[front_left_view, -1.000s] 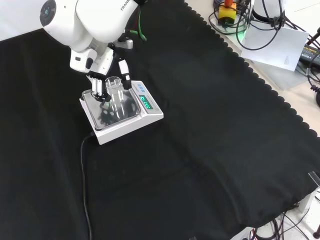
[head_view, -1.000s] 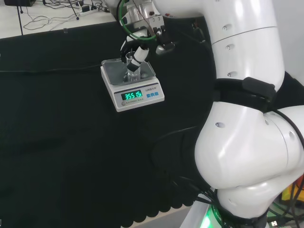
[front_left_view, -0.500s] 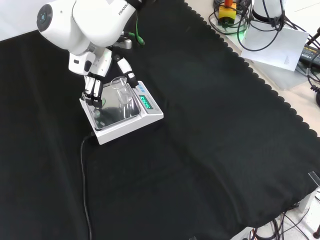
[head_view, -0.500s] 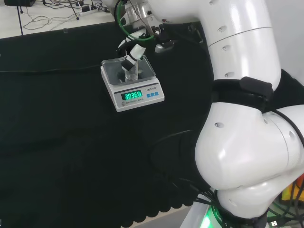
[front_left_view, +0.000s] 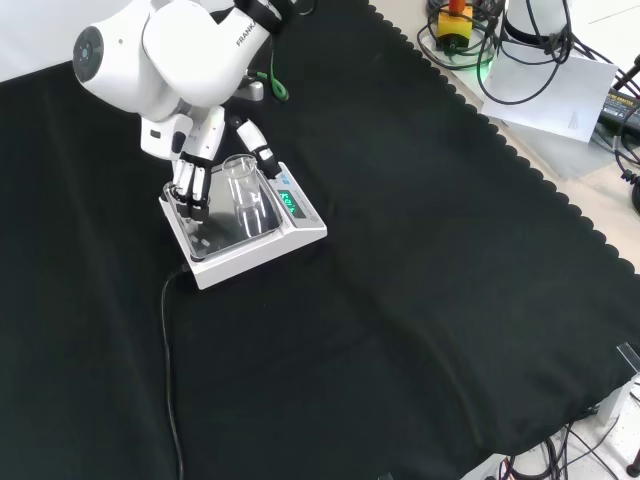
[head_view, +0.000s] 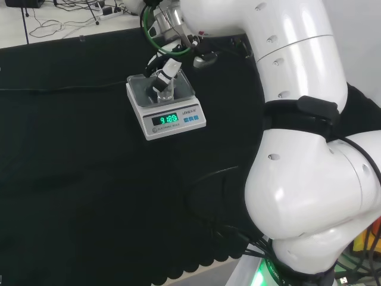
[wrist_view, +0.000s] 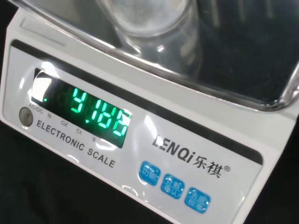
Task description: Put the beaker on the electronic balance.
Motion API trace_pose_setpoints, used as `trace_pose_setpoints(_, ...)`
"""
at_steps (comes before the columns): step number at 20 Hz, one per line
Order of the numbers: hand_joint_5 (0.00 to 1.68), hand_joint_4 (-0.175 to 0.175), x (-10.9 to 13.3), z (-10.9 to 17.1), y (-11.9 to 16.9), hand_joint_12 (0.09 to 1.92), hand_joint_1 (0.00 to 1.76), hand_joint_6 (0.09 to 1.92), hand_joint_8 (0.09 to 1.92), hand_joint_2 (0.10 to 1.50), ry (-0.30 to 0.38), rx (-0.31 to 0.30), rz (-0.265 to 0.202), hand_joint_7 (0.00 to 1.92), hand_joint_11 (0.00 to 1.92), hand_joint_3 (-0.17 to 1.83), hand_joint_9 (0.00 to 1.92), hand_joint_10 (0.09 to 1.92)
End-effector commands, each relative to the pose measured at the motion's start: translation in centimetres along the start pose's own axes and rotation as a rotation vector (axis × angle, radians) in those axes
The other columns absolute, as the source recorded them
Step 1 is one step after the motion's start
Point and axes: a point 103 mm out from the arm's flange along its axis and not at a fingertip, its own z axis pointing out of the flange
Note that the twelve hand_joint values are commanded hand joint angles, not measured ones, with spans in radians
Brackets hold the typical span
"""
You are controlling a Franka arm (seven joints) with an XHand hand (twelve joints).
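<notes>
From my remote seat, the nearest thing is the wrist camera's close look at the electronic balance (wrist_view: 140, 140): its lit display and blue buttons sit in front, and behind them the steel pan carries the clear base of the beaker (wrist_view: 149, 23), which looks flat on the metal.

Stepping back to the front view, the balance (front_left_view: 300, 228) stands on the black cloth (front_left_view: 420, 300) with its cable running toward me. The beaker (front_left_view: 240, 180) stands upright on the pan. Just behind it is the hand (front_left_view: 200, 150). Its fingers (front_left_view: 186, 180) hang fairly straight to the left of the glass, and the thumb (front_left_view: 256, 148) points down on the other side. I judge the hand released, not grasping the beaker, though the clear glass makes the gap hard to confirm.

A second ago the fingers were wrapped round the beaker; half a second ago they had begun to spread. Now they stand apart from it and the wrist has shifted slightly sideways. The display digits have also changed across these moments, which I take as the load settling.

In the head view, farthest off, the hand (head_view: 164, 68) is above the beaker (head_view: 165, 89) at the back of the pan.

I read the placing as essentially done; what remains is to draw the hand up without clipping the rim.
</notes>
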Motion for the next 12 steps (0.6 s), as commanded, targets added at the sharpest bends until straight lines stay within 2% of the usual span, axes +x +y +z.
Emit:
trace_pose_setpoints(1,0.17,-0.004,-0.3,-0.4,-1.0,1.35,0.44,0.09,0.50,0.64,0.030,-0.019,-0.015,0.00,0.51,-0.04,0.06,0.93)
trace_pose_setpoints(7,0.14,0.005,0.5,-2.2,-3.1,1.41,0.41,0.09,0.41,0.63,-0.004,-0.062,-0.011,0.00,0.38,-0.03,0.00,0.85)
trace_pose_setpoints(12,0.13,0.010,1.8,-4.2,-6.0,1.44,0.40,0.09,0.38,0.62,-0.057,-0.109,0.006,0.00,0.30,-0.02,0.00,0.80)
